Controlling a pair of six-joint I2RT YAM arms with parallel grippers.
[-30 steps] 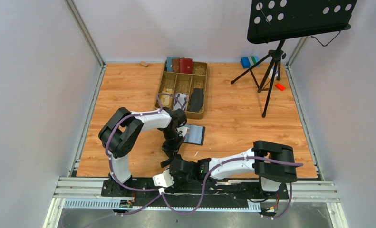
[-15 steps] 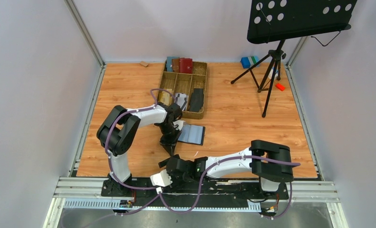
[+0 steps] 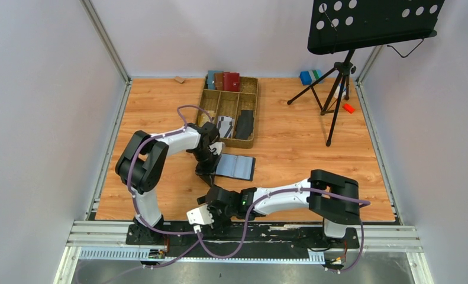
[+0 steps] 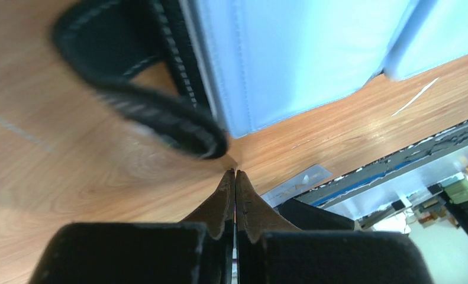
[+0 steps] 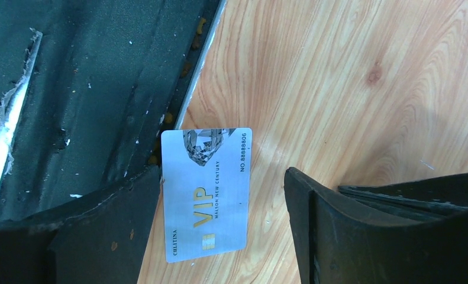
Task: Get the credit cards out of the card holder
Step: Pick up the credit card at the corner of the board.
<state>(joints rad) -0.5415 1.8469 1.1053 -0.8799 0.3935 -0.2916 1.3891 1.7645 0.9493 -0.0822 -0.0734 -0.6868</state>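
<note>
- The card holder (image 3: 237,167) lies open and flat on the wooden surface (image 3: 290,160), near the front of a wooden tray (image 3: 256,118).
- Its light blue sleeve pages (image 4: 290,53) face up. Its black closure tab (image 4: 160,118) sticks out at one side and looks blurry in the left wrist view.
- The left gripper (image 4: 235,173) points down at the surface, just beside the tab. Its jaws are pressed tight together, with nothing between them.
- One credit card (image 5: 206,192) lies flat on the surface by the near edge, apart from the card holder. It is pale grey and says "VIP" in gold letters.
- One end of the card reaches the black strip (image 5: 71,89) along the edge of the surface.
- The right gripper (image 5: 222,174) hangs low over this card. Its jaws are spread wide, one on each side of the card, and they do not pinch it. I cannot tell if one jaw touches the card's edge.
- The tray holds a red wallet (image 3: 232,81), a brown wallet (image 3: 219,80) and a blue wallet (image 3: 211,79) at its far end, and a long black flat piece (image 3: 244,124).
- A black music stand (image 3: 367,23) stands at the far right.
</note>
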